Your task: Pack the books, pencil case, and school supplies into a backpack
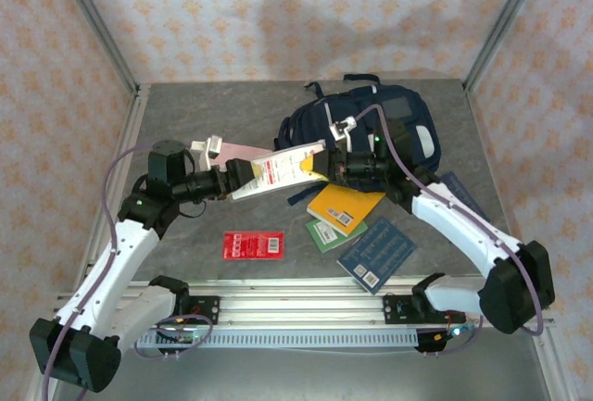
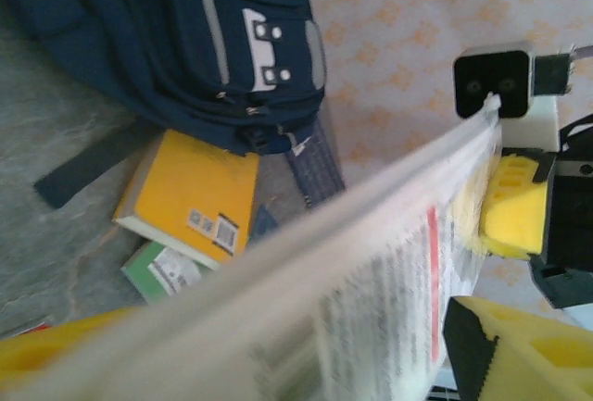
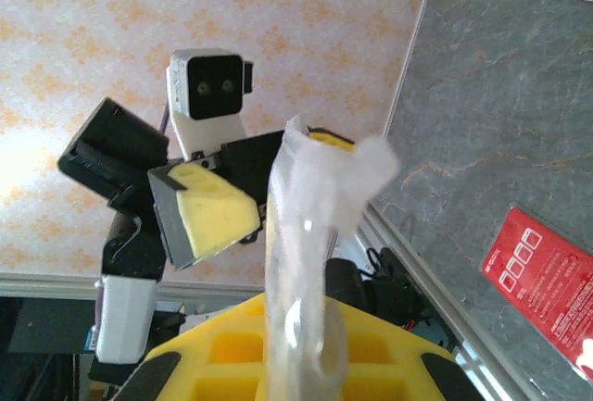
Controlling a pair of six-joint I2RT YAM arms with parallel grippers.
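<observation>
Grey desk (image 1: 185, 123), flowery wallpaper (image 1: 278, 12) all round: one navy backpack (image 1: 371, 123) sits back right with three books just in front, an orange-yellow one (image 1: 345, 206), a green one (image 1: 324, 232) and a dark blue one (image 1: 377, 251). Two packets: the red packet (image 1: 253, 244) lies flat near the left arm (image 1: 120, 253), the white packet (image 1: 278, 171) is up in the air, pinched at one end by the right fingers (image 3: 213, 364), left fingers (image 2: 528, 345) spread wide either side of it.

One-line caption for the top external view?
In mid-air, the right gripper is shut on the white packet with red markings, the left gripper open around its other end, navy backpack behind.
</observation>
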